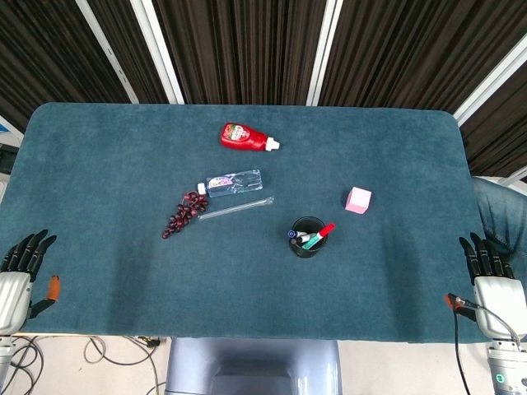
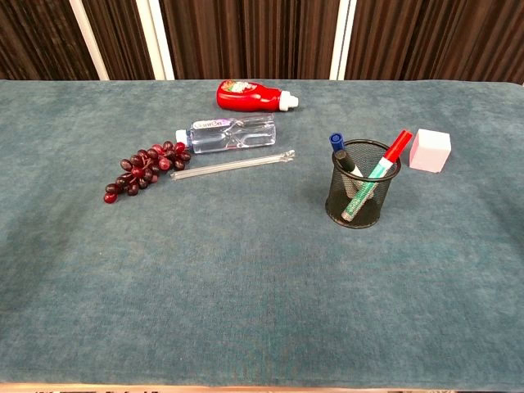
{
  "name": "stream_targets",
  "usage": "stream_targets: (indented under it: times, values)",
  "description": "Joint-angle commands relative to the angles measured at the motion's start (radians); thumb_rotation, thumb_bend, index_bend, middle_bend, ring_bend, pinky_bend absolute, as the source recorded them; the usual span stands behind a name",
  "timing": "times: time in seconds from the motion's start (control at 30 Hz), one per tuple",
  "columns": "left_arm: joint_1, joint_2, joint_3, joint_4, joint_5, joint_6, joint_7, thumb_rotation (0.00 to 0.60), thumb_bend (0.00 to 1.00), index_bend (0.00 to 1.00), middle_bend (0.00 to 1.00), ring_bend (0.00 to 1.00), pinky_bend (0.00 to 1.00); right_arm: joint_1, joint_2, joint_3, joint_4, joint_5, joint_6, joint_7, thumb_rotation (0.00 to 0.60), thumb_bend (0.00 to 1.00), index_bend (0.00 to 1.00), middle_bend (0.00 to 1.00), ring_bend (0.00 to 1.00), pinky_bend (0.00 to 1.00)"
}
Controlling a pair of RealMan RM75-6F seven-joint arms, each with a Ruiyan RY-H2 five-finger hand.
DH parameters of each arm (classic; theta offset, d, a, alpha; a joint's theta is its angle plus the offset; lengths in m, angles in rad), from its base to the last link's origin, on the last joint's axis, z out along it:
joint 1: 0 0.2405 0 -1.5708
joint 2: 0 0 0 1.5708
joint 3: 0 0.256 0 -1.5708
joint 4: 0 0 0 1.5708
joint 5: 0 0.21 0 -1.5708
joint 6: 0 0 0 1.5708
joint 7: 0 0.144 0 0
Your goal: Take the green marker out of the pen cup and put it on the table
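Right robot hand (image 1: 492,284) well apart from green marker (image 2: 366,190).

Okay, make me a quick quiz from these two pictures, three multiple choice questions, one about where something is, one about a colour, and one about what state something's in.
1. Where does the pink block sit relative to the pen cup?
A. Inside the cup
B. Beside the cup, toward the robot's right, farther back on the table
C. On top of the grapes

2. What colour is the cap on the marker leaning out of the cup with a green body?
A. Red
B. Yellow
C. White

3. What state is the water bottle in?
A. Standing upright
B. Held in a hand
C. Lying on its side

Answers:
1 B: the head view shows the block alone on the cloth, right of the cup and behind it.
2 A: the chest view shows a red cap above the cup's rim.
3 C: it lies flat between the grapes and the red bottle; both hands stay at the table's near edge.
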Motion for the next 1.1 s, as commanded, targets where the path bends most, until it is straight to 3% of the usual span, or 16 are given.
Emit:
stream_targets:
  times: [0.03, 0.77, 1.1]
  values:
    - [0.0, 0.0, 0.001, 0.0, 0.0, -0.002, 0.001, 0.6, 0.52, 0.09, 0.04, 0.0, 0.1, 0.0, 0.001, 0.001, 0.0, 0.001, 0.0, 0.0, 0.6, 0.19, 0.0, 0.0, 0.07, 0.2]
    - [0.0, 0.0, 0.0, -0.003, -0.004, -0.006, 0.003, 0.6, 0.52, 0.09, 0.04, 0.0, 0.1, 0.01, 0.011, -0.011, -0.011, 0.006, -0.039, 0.043, 0.6, 0.18, 0.0, 0.0, 0.07, 0.2]
    - [0.001, 0.001, -0.007, -0.01, -0.018, -0.005, -0.002, 0.6, 0.52, 0.09, 0.04, 0.0, 0.1, 0.015, 0.075, -0.022, -0.075, 0.012, -0.089, 0.234, 0.6, 0.16, 0.0, 0.0, 0.07, 0.2]
